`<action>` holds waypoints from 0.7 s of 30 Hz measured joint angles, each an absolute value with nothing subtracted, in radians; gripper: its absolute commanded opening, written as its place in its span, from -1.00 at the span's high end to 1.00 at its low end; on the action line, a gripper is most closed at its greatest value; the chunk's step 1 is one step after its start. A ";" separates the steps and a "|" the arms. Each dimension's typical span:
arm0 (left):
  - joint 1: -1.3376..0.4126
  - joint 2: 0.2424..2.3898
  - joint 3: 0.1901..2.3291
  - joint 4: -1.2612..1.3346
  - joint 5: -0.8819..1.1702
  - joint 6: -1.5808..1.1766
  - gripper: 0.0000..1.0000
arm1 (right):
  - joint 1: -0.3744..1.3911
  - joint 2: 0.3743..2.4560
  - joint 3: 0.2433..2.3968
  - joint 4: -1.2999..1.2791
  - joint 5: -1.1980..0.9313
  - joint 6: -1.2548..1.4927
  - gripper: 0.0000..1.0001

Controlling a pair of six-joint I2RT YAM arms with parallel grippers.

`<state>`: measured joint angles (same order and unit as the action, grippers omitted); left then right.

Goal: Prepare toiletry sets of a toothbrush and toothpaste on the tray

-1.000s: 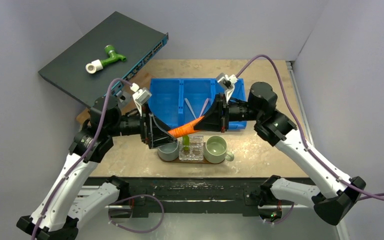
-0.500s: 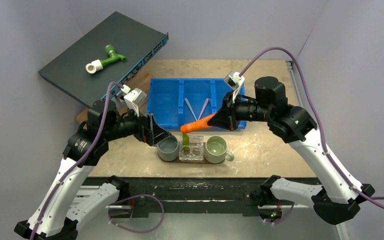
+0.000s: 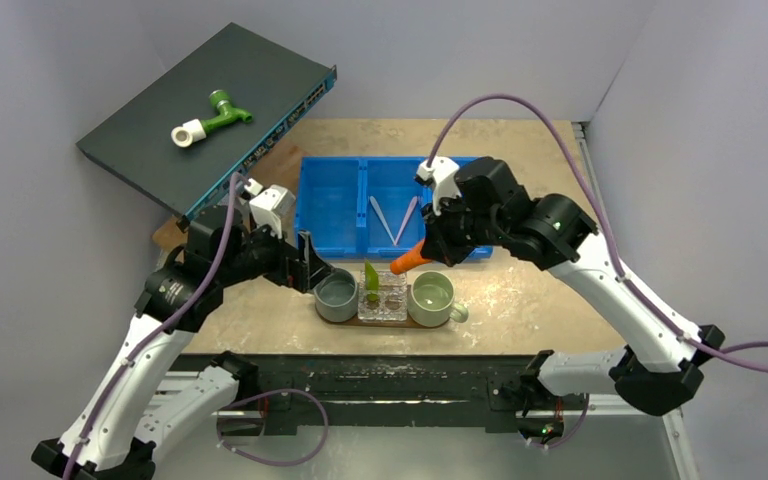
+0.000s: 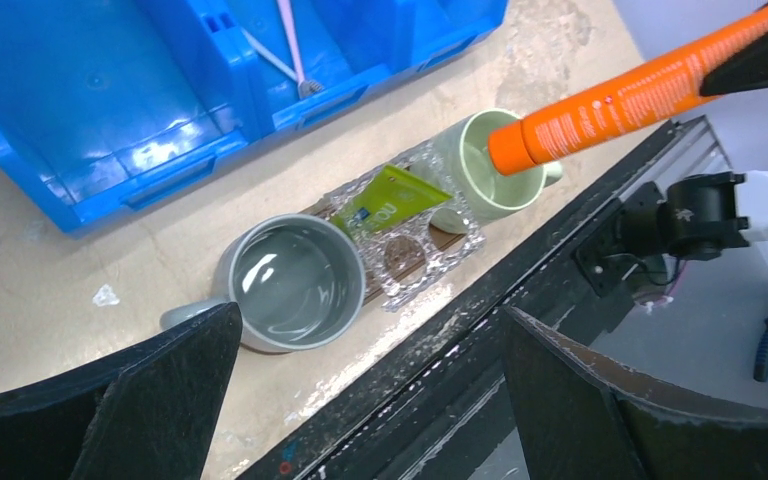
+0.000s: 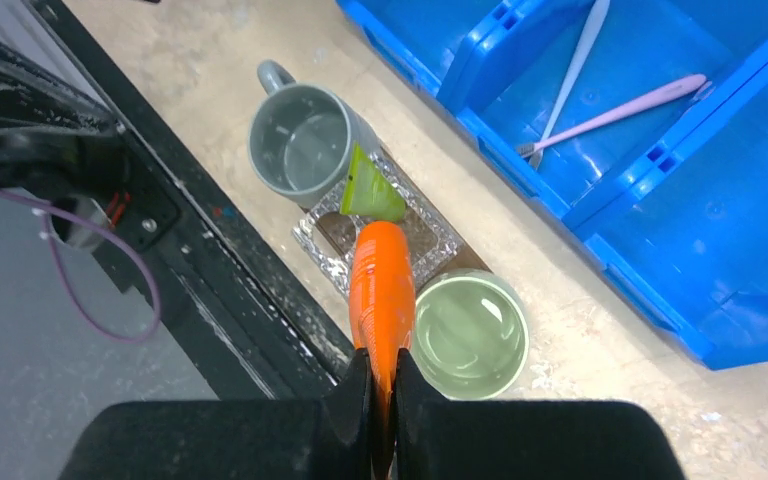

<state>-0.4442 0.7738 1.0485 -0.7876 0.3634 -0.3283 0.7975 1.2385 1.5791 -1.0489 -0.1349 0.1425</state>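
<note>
Right wrist shows the right hand (image 5: 380,385) clamped on the orange tube (image 5: 381,290) — left hand (image 4: 370,322) gapes wide.

the orange tube (image 5: 380,290) is held tilted above the dark-brown tray (image 3: 392,323), where the lime-green tube (image 4: 392,197) is stood leaning. the pale toothbrush (image 5: 572,70) and pink toothbrush (image 5: 620,108) are laid in a v in the blue bin (image 3: 330,200), middle compartment.

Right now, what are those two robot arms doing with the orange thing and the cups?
The right gripper is pinching an orange tube by its tail end, holding it tilted above the clear holder and green mug on the tray. A lime-green tube already stands in that holder. The left gripper hangs open and empty beside the grey mug. The toothbrushes lie in the blue bin.
</note>
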 measured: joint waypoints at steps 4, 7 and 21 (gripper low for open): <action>-0.444 0.773 1.008 -0.792 0.324 -0.314 -1.00 | 0.854 1.294 1.613 -1.086 -0.068 0.141 1.00; -0.444 0.770 0.986 -0.793 0.302 -0.302 -1.00 | 0.873 1.328 1.635 -1.107 -0.027 0.141 1.00; -0.444 0.758 0.927 -0.764 0.280 -0.285 -0.99 | 0.941 1.460 1.696 -1.141 0.040 0.141 1.00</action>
